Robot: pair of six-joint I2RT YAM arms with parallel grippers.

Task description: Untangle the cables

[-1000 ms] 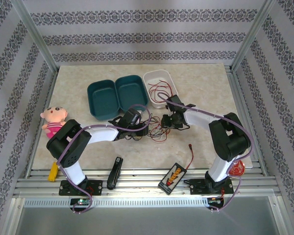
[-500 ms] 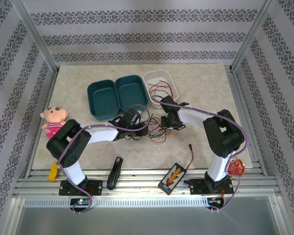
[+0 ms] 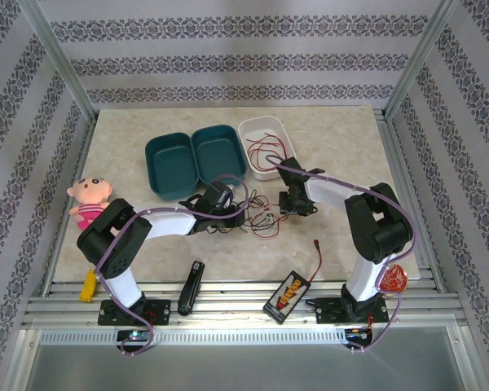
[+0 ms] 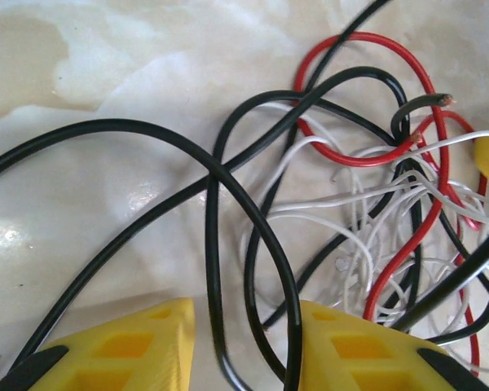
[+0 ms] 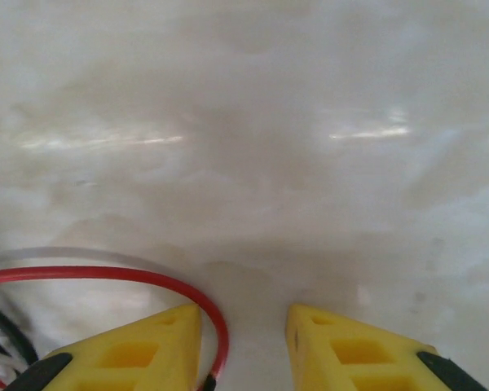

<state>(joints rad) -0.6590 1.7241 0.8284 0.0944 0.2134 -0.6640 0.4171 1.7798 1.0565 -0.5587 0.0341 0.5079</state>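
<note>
The cables lie in one tangle at mid-table between my two grippers. In the left wrist view, black cable loops sweep across the table, the red cable curls at the upper right, and thin white cable bunches beneath them. My left gripper sits low at the tangle's left edge, jaws apart, with black strands running loosely through the gap. My right gripper is at the tangle's right edge, jaws apart, and a red cable curves along the inner side of its left finger.
A white tray holding thin red wire stands behind the tangle, beside two teal containers. A doll lies at the left. A black-and-yellow box with a red lead and a black bar lie near the front edge.
My right gripper has shifted a little to the right, away from the tangle's middle. The left arm has stayed put.
</note>
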